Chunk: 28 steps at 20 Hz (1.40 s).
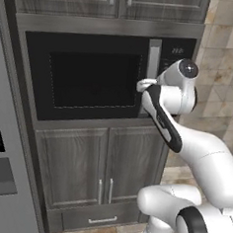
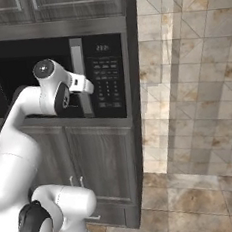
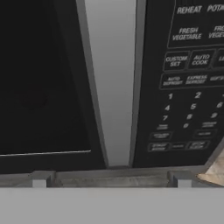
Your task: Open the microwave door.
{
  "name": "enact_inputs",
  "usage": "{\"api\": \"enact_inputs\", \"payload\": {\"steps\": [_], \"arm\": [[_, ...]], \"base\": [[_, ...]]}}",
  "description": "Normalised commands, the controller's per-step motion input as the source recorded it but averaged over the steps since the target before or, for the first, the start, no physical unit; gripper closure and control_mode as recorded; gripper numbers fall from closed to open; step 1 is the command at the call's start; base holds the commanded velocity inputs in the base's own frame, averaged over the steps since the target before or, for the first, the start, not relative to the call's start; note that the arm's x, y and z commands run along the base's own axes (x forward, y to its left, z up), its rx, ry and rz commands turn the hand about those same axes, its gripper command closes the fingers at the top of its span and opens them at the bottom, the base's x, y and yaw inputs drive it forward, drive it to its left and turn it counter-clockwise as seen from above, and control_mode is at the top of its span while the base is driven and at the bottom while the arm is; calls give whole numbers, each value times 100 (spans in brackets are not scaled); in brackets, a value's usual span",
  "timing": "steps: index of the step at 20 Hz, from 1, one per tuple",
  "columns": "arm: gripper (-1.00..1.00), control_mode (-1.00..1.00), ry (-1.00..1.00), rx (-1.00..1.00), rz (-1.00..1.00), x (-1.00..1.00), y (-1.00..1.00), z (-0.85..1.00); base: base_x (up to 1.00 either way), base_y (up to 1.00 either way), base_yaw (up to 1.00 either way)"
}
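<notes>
We saw the microwave door (image 1: pixel 89 79) shut, flush w/ the oven front, set in the grey cabinet column above two lower cabinet doors (image 1: pixel 102 167) and a drawer (image 1: pixel 100 218). Its dark window took up most of the panel; the silver bar handle (image 1: pixel 152 74) ran vertically along the door's right edge, just left of the keypad panel (image 2: pixel 106 79).

The end effector (image 1: pixel 140 85) sat right at the handle, approx. at its lower half, pointing straight into the oven front. In the hand view the handle (image 3: pixel 114 83) stood centred between the two fingertips (image 3: pixel 40 181), w/ the window to the left and the keypad (image 3: pixel 188 78) to the right, so the jaws were spread wide, one tip each side of the bar. We couldn't tell whether either tip touched the bar; nothing looked clamped. The handle's bottom end showed just above the door's lower edge in that view.

From the right base view the end effector (image 2: pixel 85 86) overlapped the handle (image 2: pixel 78 66) about mid-height, w/ the arm reaching in from the lower left. Tiled wall (image 2: pixel 195 80) lay to the right of the cabinet, tiled floor (image 2: pixel 197 205) below. A grey appliance side (image 1: pixel 0 169) stood at the far left in the left base view.
</notes>
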Motion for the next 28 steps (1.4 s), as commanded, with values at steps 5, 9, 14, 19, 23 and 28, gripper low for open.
{"api": "enact_inputs", "payload": {"steps": [5, 9, 14, 19, 23, 28], "arm": [[-100, -100, -4, 0, 0, 52, -3, 0], [-100, -100, 5, 0, 0, 59, -11, 0], [-100, -100, 7, 0, 0, 60, -15, 0], [100, -100, 0, 0, 0, 53, -5, 0], [100, -100, 0, 0, 0, 17, 0, -1], [100, -100, -3, 0, 0, -18, 0, 0]], "base": [[0, 0, 0], [0, 0, 0], [0, 0, 0], [0, 0, 0], [0, 0, 0], [0, 0, 0]]}}
